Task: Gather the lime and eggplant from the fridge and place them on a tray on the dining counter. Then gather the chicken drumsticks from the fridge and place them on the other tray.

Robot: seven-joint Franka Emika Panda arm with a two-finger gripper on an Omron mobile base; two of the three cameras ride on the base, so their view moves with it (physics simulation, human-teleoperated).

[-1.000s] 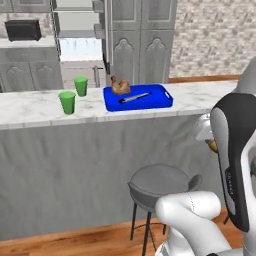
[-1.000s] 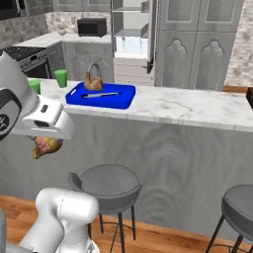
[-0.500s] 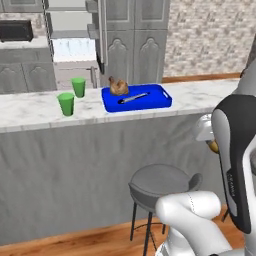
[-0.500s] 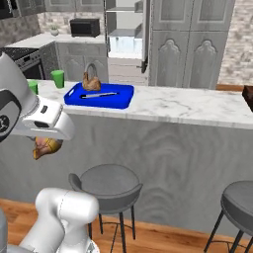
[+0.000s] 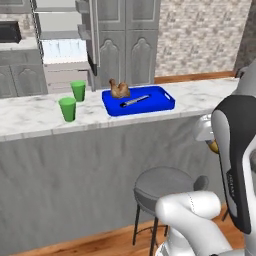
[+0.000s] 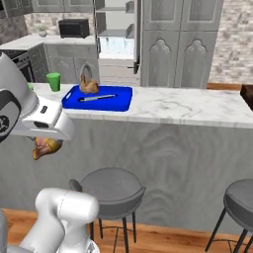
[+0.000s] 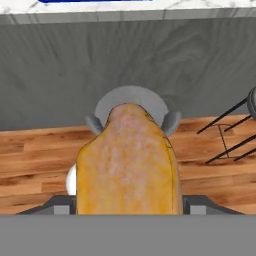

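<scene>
My gripper (image 7: 128,206) is shut on a golden-brown chicken drumstick (image 7: 127,160), held low in front of the counter's grey face. From the right base view the same drumstick (image 6: 47,147) hangs under the gripper (image 6: 48,141); in the left base view a bit of it (image 5: 213,146) peeks past my arm. A blue tray (image 5: 156,103) (image 6: 121,99) lies on the marble dining counter (image 5: 205,94), with a second chicken drumstick (image 5: 119,89) (image 6: 89,86) at its far left corner. The lime and eggplant are out of view.
A dark utensil (image 5: 135,100) lies on the tray. Two green cups (image 5: 67,109) (image 5: 78,91) stand left of it. A grey stool (image 5: 167,185) (image 7: 131,97) sits under the counter, another (image 6: 242,197) to the right. The fridge (image 6: 116,34) stands open behind.
The base has shifted slightly, so the fridge and cabinets slide left behind the counter in the left base view. The drumstick stays held in the same pose.
</scene>
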